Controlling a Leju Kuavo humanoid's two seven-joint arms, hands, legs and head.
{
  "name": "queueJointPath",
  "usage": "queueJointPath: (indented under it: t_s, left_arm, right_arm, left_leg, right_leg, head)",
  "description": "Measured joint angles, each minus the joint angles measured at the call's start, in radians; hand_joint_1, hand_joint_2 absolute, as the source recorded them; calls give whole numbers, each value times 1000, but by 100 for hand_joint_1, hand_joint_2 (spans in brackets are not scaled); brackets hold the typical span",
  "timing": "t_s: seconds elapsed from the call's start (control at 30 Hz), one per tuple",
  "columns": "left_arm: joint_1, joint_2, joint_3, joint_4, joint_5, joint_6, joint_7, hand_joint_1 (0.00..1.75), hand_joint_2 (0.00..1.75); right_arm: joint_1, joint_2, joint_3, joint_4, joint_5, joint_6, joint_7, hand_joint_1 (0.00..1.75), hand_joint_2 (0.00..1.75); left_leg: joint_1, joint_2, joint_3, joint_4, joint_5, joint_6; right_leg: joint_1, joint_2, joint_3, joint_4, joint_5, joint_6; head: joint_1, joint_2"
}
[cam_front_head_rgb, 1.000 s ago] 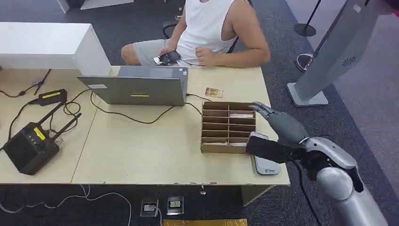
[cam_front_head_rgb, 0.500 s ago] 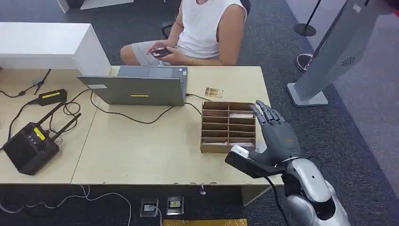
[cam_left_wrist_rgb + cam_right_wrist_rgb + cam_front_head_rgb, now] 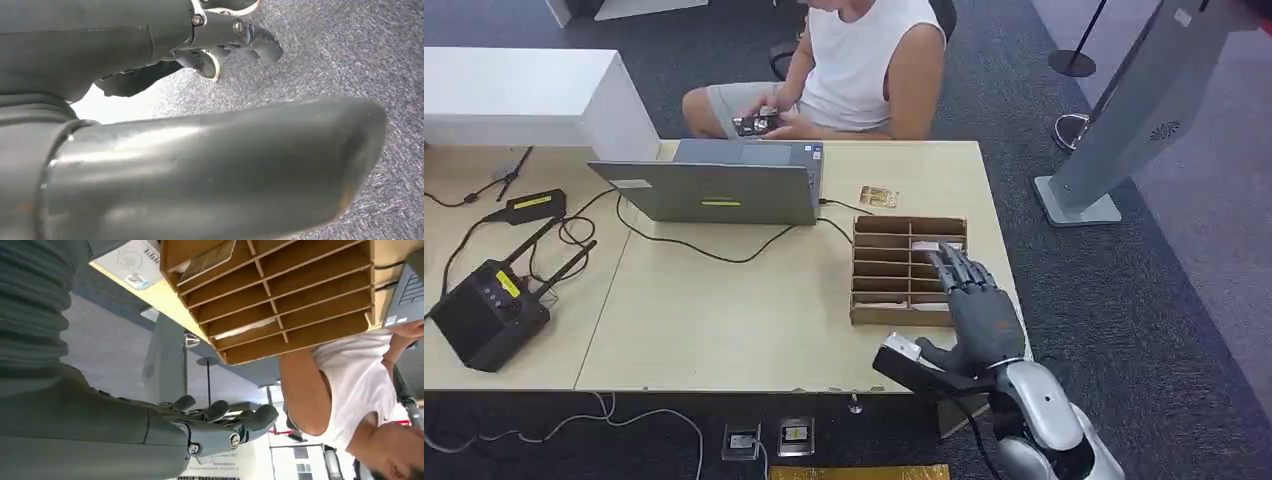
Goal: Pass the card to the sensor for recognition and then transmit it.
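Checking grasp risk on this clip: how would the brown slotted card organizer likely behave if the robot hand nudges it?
The card organizer looks like thin board, so probably light and apt to slide on the smooth table. Its low, flat shape likely resists tipping. The robot hand hovers over it.

Office – grey carpet [image 3: 1064, 130], desk [image 3: 724, 310] w/ laptop [image 3: 719, 190], cables, seated person [image 3: 854, 60] opposite

Bright, even indoor light; close wrist views blur softly.

cardboard organizer [image 3: 280, 295], card [image 3: 207, 261], empty hand [image 3: 220, 427]
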Motion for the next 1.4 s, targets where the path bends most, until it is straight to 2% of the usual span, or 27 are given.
queueJointPath:
  t_s: [0.23, 0.47, 0.97, 1.4]
  left_arm:
    - [0, -1, 0, 0, 3, 5, 5, 0, 0]
    - [0, -6, 0, 0, 10, 16, 7, 0, 0]
    - [1, -7, -1, 0, 9, 16, 7, 0, 0]
    - [2, -7, -13, 0, 10, 16, 7, 0, 0]
  right_arm:
    - [-24, 2, 16, 66, -23, -61, 29, 0, 175]
    - [-72, 16, 17, 187, -26, -130, 26, 0, 175]
    - [-97, 49, 16, 286, -28, -131, 19, 0, 175]
    - [-98, 52, 16, 325, -42, -128, 2, 0, 175]
  left_leg:
    - [0, 0, 0, 0, 0, 0]
    - [0, 0, 0, 0, 0, 0]
    - [0, 0, 0, 0, 0, 0]
    - [0, 0, 0, 0, 0, 0]
  right_leg:
    - [0, 0, 0, 0, 0, 0]
    - [0, 0, 0, 0, 0, 0]
    - [0, 0, 0, 0, 0, 0]
    - [0, 0, 0, 0, 0, 0]
  head:
    - [0, 0]
    - [0, 0]
    - [0, 0]
    - [0, 0]
